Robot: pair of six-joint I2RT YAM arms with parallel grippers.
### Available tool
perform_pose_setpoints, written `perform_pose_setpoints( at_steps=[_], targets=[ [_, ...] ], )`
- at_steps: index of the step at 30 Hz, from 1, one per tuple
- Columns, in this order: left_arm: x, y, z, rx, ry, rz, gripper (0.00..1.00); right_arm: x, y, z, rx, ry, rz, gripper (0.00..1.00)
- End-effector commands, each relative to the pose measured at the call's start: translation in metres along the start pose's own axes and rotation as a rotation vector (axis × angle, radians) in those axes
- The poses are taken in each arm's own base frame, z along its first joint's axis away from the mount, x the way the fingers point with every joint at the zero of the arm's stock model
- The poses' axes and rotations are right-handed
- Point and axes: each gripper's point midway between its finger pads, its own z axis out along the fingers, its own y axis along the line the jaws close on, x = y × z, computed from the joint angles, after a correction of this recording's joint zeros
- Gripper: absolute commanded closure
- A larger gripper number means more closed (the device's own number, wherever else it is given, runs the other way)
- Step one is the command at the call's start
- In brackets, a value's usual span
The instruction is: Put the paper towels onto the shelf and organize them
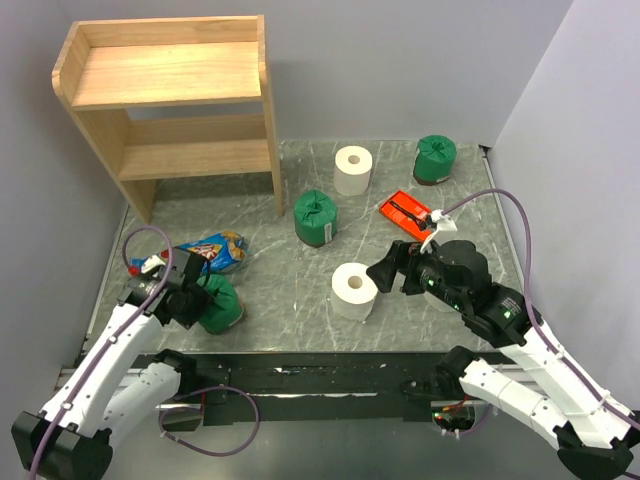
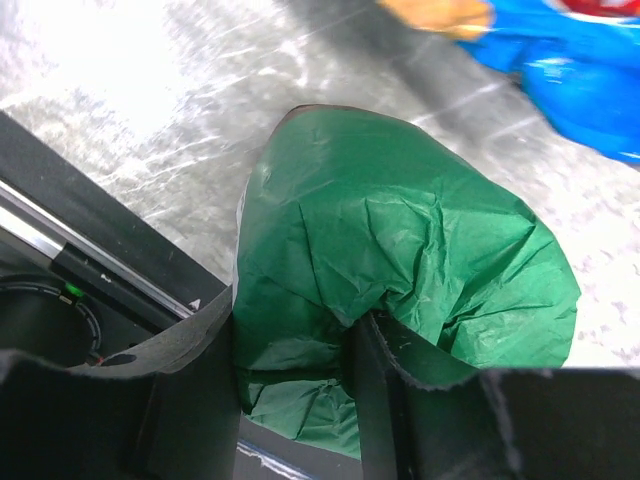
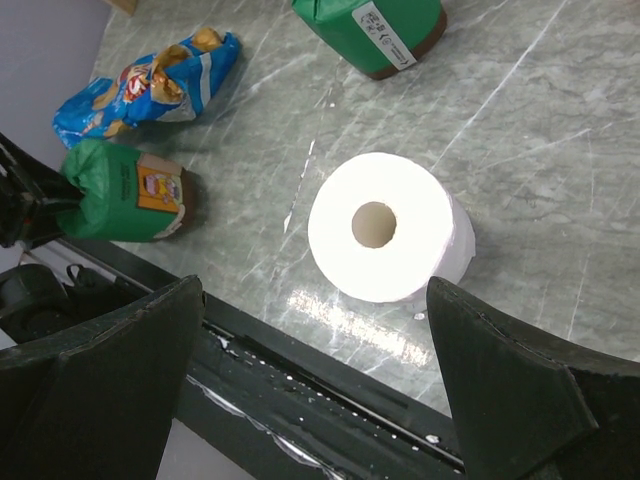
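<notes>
My left gripper (image 1: pixel 192 300) is shut on a green-wrapped paper towel roll (image 1: pixel 220 305) lying near the table's front left edge. In the left wrist view the fingers (image 2: pixel 390 390) pinch the roll's crumpled green wrap (image 2: pixel 400 240). My right gripper (image 1: pixel 387 272) is open, with its jaws wide apart, just right of and above a white roll (image 1: pixel 354 290) that stands upright (image 3: pixel 385 228). Another white roll (image 1: pixel 352 170) and two more green rolls (image 1: pixel 316 217) (image 1: pixel 435 158) stand further back. The two-tier wooden shelf (image 1: pixel 165 75) at the back left holds nothing. A third white roll is mostly hidden beneath my right gripper.
A blue snack bag (image 1: pixel 212 252) lies just behind the held green roll and also shows in the right wrist view (image 3: pixel 140 85). An orange-red tray (image 1: pixel 405 213) lies behind my right gripper. The black front rail (image 3: pixel 330 390) runs under the right jaws.
</notes>
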Motion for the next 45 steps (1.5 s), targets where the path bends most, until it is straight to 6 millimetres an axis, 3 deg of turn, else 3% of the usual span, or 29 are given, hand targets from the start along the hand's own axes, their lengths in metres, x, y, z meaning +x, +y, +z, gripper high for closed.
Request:
perform_pose_setpoints(
  at_steps=[1, 5, 9, 13, 15, 16, 18, 19, 21, 22, 23, 25, 29, 31, 36, 40, 45],
  targets=[
    [-0.015, -0.021, -0.023, 0.078, -0.034, 0.071, 0.85, -0.024, 0.009, -0.012, -0.005, -0.056, -0.014, 0.01],
    [-0.018, -0.047, -0.044, 0.235, -0.038, 0.150, 0.91, -0.027, 0.010, -0.014, -0.004, -0.062, -0.012, 0.01],
    [-0.034, -0.061, -0.072, 0.344, -0.107, 0.161, 0.89, -0.025, 0.010, -0.015, -0.018, -0.062, -0.008, 0.01],
    [-0.067, -0.080, -0.111, 0.407, -0.223, 0.155, 0.87, -0.026, 0.015, -0.019, -0.051, -0.070, -0.021, 0.01],
    [-0.080, -0.090, -0.118, 0.402, -0.263, 0.167, 0.86, -0.027, 0.016, -0.022, -0.060, -0.073, -0.032, 0.01],
    [-0.091, -0.101, -0.135, 0.437, -0.301, 0.155, 0.85, -0.029, 0.019, -0.025, -0.070, -0.078, -0.032, 0.01],
    [-0.109, -0.114, -0.139, 0.408, -0.355, 0.149, 0.85, -0.031, 0.021, -0.028, -0.081, -0.089, -0.035, 0.01],
    [-0.120, -0.125, -0.154, 0.441, -0.389, 0.131, 0.84, -0.032, 0.023, -0.030, -0.090, -0.092, -0.036, 0.01],
    [-0.133, -0.142, -0.156, 0.426, -0.426, 0.125, 0.81, -0.035, 0.025, -0.034, -0.104, -0.103, -0.038, 0.01],
    [-0.143, -0.155, -0.170, 0.470, -0.457, 0.100, 0.80, -0.037, 0.026, -0.036, -0.109, -0.111, -0.039, 0.01],
    [-0.147, -0.166, -0.167, 0.463, -0.460, 0.100, 0.79, -0.036, 0.030, -0.040, -0.135, -0.109, -0.040, 0.01],
    [-0.159, -0.184, -0.180, 0.509, -0.490, 0.079, 0.79, -0.039, 0.034, -0.043, -0.152, -0.123, -0.045, 0.01],
    [-0.178, -0.224, -0.188, 0.591, -0.537, 0.031, 0.76, -0.043, 0.037, -0.049, -0.174, -0.144, -0.043, 0.01],
    [-0.183, -0.234, -0.182, 0.599, -0.535, 0.007, 0.75, -0.044, 0.039, -0.051, -0.184, -0.150, -0.037, 0.01],
    [-0.198, -0.249, -0.166, 0.621, -0.532, -0.060, 0.77, -0.044, 0.041, -0.053, -0.199, -0.151, -0.032, 0.01],
    [-0.210, -0.256, -0.165, 0.665, -0.559, -0.101, 0.75, -0.042, 0.042, -0.053, -0.209, -0.152, -0.032, 0.01],
    [-0.211, -0.271, -0.160, 0.700, -0.542, -0.115, 0.75, -0.042, 0.039, -0.053, -0.192, -0.147, -0.043, 0.01]
  ],
)
